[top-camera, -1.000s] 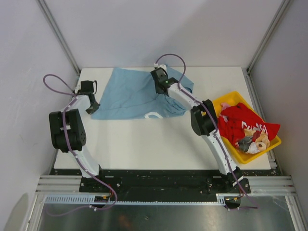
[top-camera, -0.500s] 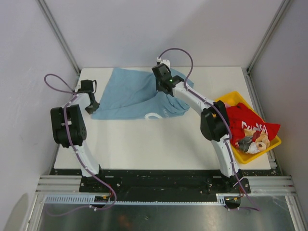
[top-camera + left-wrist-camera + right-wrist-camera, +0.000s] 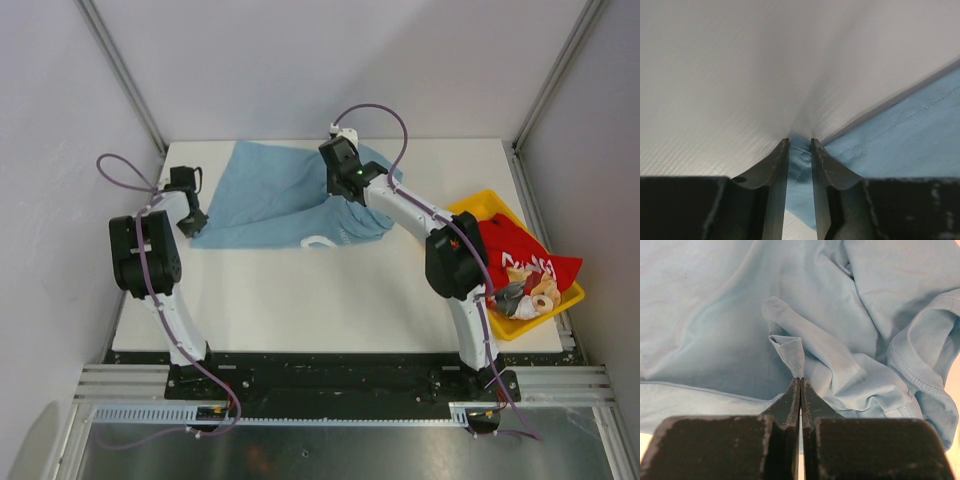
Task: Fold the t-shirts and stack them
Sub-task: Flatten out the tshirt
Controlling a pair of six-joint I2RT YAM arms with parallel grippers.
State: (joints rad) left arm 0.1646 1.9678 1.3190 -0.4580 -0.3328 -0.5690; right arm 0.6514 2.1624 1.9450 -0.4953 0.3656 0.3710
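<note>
The light blue t-shirt point(image 3: 270, 205) lies rumpled across the far half of the white table point(image 3: 330, 300), with part of its white lettering showing at its near edge. My left gripper point(image 3: 194, 222) is slightly open, closing on the shirt's near left corner point(image 3: 799, 165), low on the table. My right gripper point(image 3: 338, 192) is shut on a pinched fold of the blue shirt point(image 3: 790, 352) near its middle right, with a sleeve hem point(image 3: 912, 372) bunched beside it. The red t-shirt point(image 3: 510, 255) with white lettering lies crumpled in the yellow bin point(image 3: 477, 205) at the right.
The yellow bin also holds small toy-like items point(image 3: 530, 295) on the red shirt. Grey walls and metal frame posts point(image 3: 125, 75) close in the table at left, back and right. The arm bases sit on the black rail point(image 3: 330, 385) at the near edge.
My right arm has stretched further out, its gripper shifting slightly right and back with the fold of blue shirt. My left gripper has stayed at the shirt's corner.
</note>
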